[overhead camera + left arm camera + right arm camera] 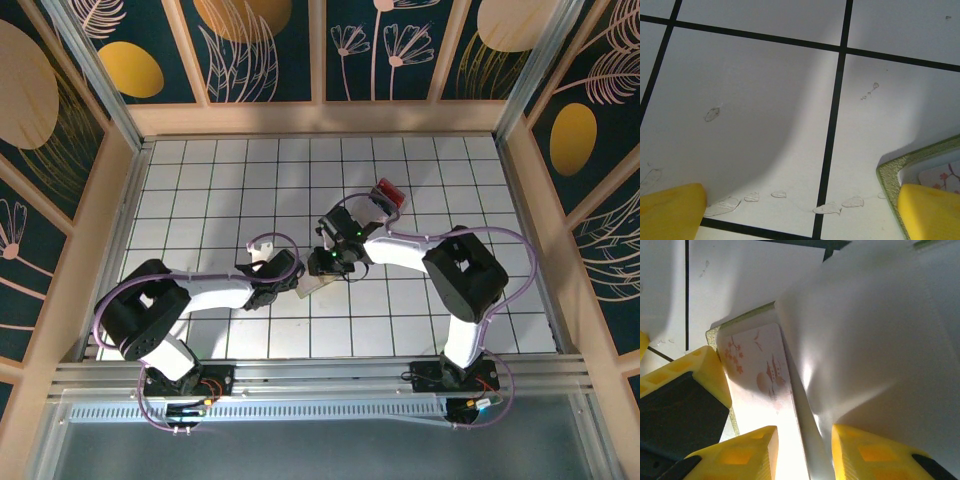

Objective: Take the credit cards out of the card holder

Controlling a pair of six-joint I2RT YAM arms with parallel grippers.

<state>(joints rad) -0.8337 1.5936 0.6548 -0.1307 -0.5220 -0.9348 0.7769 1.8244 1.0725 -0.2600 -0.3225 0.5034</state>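
Observation:
The card holder (318, 286) lies open on the tiled table between both grippers. In the left wrist view its yellow-green rim (888, 172) shows at the lower right. A pale card with pink blossoms (941, 178) lies inside it. My left gripper (800, 215) is open wide, and its right finger (930, 210) rests on the holder's corner. In the right wrist view the blossom-printed card (760, 371) lies flat in the holder (740, 319) beside a raised pale beige flap (865, 340). My right gripper (802, 455) is open, and the flap's thin lower edge runs between its fingers.
A red flat card-like thing (390, 193) lies on the tiles behind the right gripper (335, 262). The left gripper (290, 272) is close against the holder's left side. Wooden walls ring the white tiled table (200, 190).

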